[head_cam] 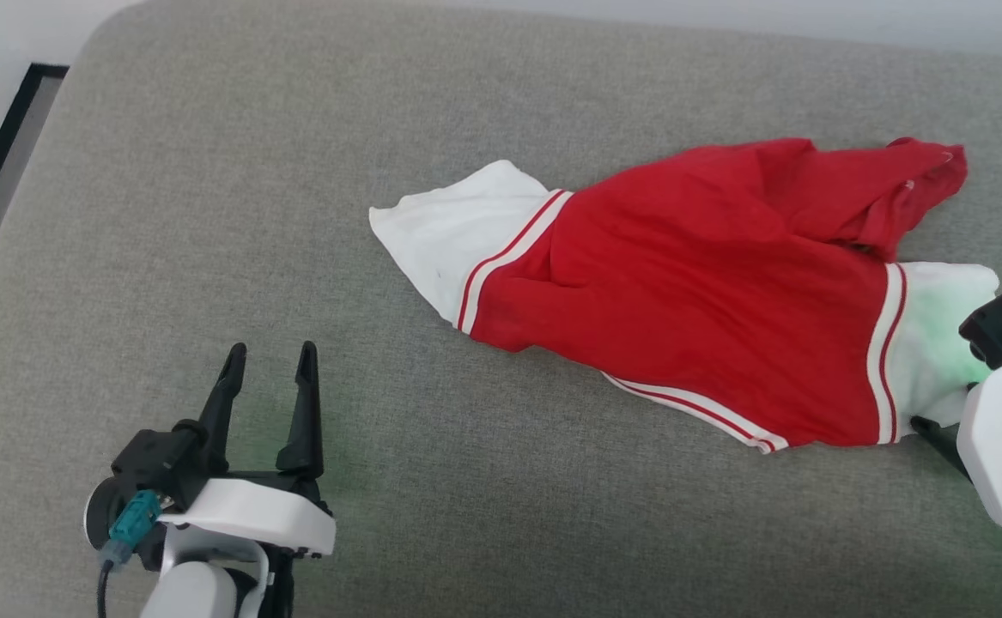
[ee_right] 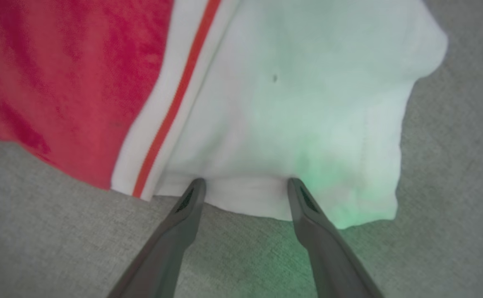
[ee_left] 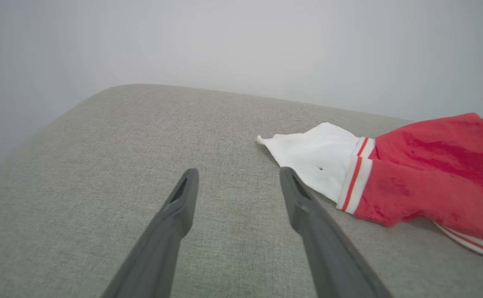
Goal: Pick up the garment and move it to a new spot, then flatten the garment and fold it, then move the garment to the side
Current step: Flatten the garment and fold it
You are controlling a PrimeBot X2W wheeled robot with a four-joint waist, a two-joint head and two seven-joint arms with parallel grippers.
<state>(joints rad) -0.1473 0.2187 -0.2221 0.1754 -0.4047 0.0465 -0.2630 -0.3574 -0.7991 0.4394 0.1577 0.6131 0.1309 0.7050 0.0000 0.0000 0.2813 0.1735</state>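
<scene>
looking down from the head, you see the garment (head_cam: 681,300) lying crumpled on the grey cushion (head_cam: 466,498), toward its right side. the red body runs slantwise and bunches into folds at the far right end. the left sleeve (head_cam: 453,236) fans out flat and white, past a white band with a thin red stripe. the right sleeve (head_cam: 930,343), also white, sits at the near right, tinted by a green glow.

your left gripper (head_cam: 272,348) hovers over bare cushion at the lower left, fingers spread wide and holding nothing. in the head view it is apart from the garment. in the left wrist view one finger (ee_left: 303,198) overlaps the left sleeve's near edge in the picture, though you cannot tell that they touch.

your right gripper (ee_right: 245,182) is at the right sleeve, fingers wide apart, with nothing pinched. in the right wrist view both fingertips (ee_right: 195,190) meet the sleeve's near hem, and the cloth spreads out ahead of them. whether the tips press on the fabric or ride just above it, you cannot tell. a pale wall (ee_left: 224,41) stands behind the cushion.
</scene>
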